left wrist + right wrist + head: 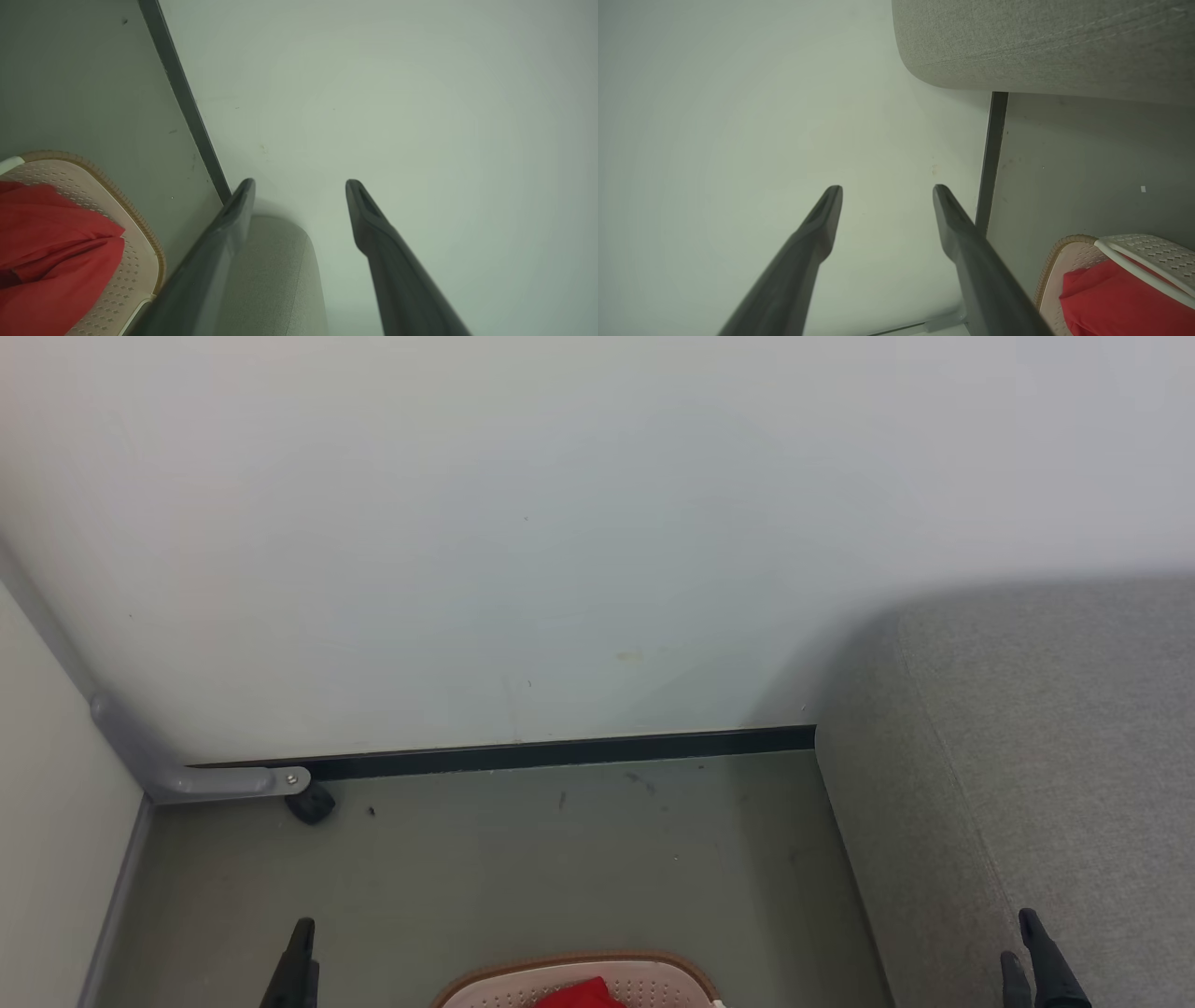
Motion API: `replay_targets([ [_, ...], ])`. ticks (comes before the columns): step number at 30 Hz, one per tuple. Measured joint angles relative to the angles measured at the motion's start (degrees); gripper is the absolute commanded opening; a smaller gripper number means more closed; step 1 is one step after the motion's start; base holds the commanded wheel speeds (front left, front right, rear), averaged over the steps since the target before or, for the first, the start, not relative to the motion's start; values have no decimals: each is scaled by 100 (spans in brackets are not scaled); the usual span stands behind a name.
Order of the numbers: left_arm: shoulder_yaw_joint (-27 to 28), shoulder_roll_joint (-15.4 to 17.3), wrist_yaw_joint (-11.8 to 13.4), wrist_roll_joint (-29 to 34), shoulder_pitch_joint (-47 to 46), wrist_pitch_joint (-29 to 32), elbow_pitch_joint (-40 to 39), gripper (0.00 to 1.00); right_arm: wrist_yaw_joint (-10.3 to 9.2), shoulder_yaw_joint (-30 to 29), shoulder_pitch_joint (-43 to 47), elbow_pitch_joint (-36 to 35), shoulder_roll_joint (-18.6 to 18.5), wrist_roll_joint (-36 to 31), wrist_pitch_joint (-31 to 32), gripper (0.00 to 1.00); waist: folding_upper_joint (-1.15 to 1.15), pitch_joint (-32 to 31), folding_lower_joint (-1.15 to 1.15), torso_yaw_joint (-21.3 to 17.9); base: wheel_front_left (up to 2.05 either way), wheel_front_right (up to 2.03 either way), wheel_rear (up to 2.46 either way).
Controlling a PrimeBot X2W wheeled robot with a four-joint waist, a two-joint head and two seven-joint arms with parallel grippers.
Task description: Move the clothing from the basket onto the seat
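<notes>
Pale wall [560, 523] meets grey-green floor [560, 868] along a dark skirting strip [560, 753] in the head view, where the basket [579, 959] shows just its far rim at bottom centre, with a sliver of red clothing [579, 994] inside and the seat [1046, 737] at the right. Both wrist views show more of the clothing bunched in the basket; its main fold runs roughly left to right in the left wrist frame's lower left, though its true long axis is hard to judge. Left pincer [301, 186] and right pincer [887, 189] both stand wide, holding nothing.

You face a plain white wall [523, 523], a dark skirting strip [560, 752] at its foot, grey-green floor [560, 868], and a small black caster [310, 804] under a grey metal tube [201, 782].
</notes>
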Motion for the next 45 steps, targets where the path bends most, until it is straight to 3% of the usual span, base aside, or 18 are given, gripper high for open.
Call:
replay_targets([
  [5, -64, 2, 53, 232, -3, -97, -67, 100, -3, 54, 0, -27, -1, -123, -99, 100, 0, 2, 0, 0, 0, 0, 0],
  [13, -208, 13, 250, 1022, -9, -279, -242, 100, -203, 256, -5, -197, -4, -932, -290, 100, 0, 7, 0, 3, 0, 0, 0],
  [45, -1113, 564, 801, 4941, -9, -956, -548, 100, -726, 1641, -76, -333, -439, -4273, -956, 100, 0, -8, 0, 20, 0, 0, 0],
])
